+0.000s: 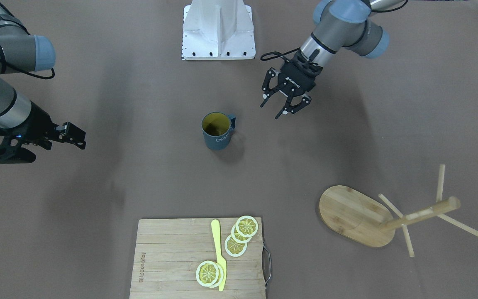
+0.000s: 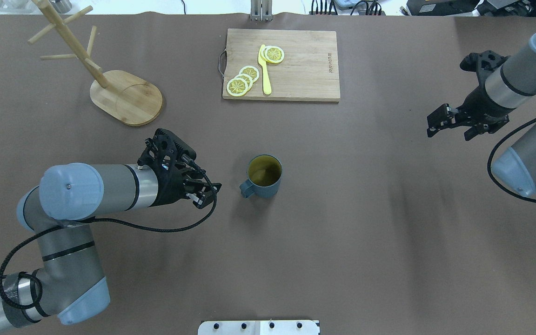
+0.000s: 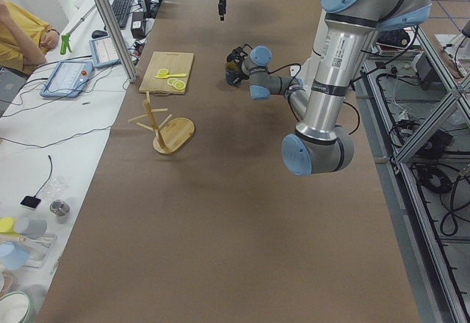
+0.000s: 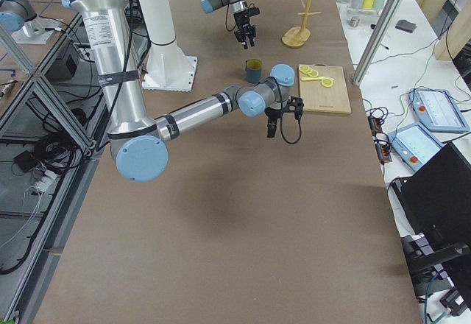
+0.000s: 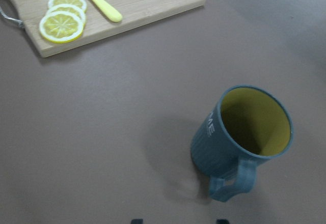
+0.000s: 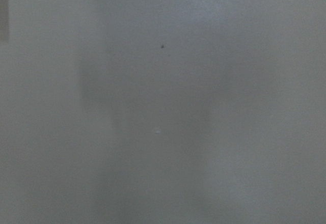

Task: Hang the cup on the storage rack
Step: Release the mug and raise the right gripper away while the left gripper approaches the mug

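We see the left gripper (image 2: 208, 194) hovering half open and empty just beside the cup (image 2: 264, 177), not touching; the cup sits upright on the table (image 2: 342, 232) near the middle, handle (image 2: 246, 187) turned toward that gripper; the right gripper (image 2: 449, 128) hangs well apart on the far side, fingers apart too as far as we can judge, nothing in it; the right wrist view is a grey blur and tells us nothing; the storage rack (image 2: 126, 97) stands upright well away from the cup, on the left arm's side, pegs (image 2: 56, 57) thin and slanting up

Risks as we judge them: the handle faces the gripper, so a straight-in grab may close on the loop itself and block the opening the peg needs; a pinch on the rim (image 5: 254, 121), one finger inside, leaves the loop free but the ribbed wall could slip or the cup could swing in the grasp; a low or off-centre approach could nudge the cup and slide or tip it before the fingers close; at the rack, the loop is small and angular and the pegs are slim, so a slight misalignment means the cup hits a peg tip or the post (image 2: 70, 37); the rack looks light, so a push there could shift or topple it; letting go before the loop seats over the peg would drop the cup; the cutting board (image 2: 296, 65) sits apart from the likely path, low concern
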Tool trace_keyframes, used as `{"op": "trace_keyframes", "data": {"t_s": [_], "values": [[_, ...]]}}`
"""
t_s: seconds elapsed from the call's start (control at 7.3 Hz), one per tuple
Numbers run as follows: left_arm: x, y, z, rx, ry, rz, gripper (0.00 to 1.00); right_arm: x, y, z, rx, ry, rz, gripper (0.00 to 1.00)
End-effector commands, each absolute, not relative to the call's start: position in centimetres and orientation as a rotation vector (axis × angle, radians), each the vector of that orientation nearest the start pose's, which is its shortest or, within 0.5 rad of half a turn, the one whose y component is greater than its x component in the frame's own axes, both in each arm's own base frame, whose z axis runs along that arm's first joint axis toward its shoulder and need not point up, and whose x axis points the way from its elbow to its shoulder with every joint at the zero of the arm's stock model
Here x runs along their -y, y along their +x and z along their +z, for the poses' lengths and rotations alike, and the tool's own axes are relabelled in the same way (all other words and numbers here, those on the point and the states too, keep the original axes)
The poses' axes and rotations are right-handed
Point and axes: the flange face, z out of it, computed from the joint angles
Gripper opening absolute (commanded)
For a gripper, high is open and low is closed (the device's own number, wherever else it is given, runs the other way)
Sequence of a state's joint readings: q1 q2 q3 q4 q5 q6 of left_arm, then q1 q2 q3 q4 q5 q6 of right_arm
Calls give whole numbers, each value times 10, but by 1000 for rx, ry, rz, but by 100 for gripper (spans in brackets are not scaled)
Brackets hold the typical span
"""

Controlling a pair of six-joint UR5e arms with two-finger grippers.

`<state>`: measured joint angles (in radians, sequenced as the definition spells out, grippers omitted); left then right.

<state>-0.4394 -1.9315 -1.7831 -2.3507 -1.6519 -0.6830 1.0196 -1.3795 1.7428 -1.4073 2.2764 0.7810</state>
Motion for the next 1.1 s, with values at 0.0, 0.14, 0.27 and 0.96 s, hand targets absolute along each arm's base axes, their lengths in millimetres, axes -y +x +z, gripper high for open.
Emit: {"op": "trace_keyframes", "data": {"t_s": [0.0, 0.14, 0.27, 0.96], "values": [[361, 521, 264, -1100, 815, 441, 57, 523, -224, 469, 838, -7, -3, 100], [350, 529, 262, -1113, 810, 454, 59, 524, -223, 470, 835, -7, -1, 100], [351, 530, 263, -1115, 827, 444, 61, 526, -223, 478, 827, -14, 5, 100], [359, 553, 264, -1092, 846, 417, 61, 526, -222, 482, 829, -26, 9, 100]]}}
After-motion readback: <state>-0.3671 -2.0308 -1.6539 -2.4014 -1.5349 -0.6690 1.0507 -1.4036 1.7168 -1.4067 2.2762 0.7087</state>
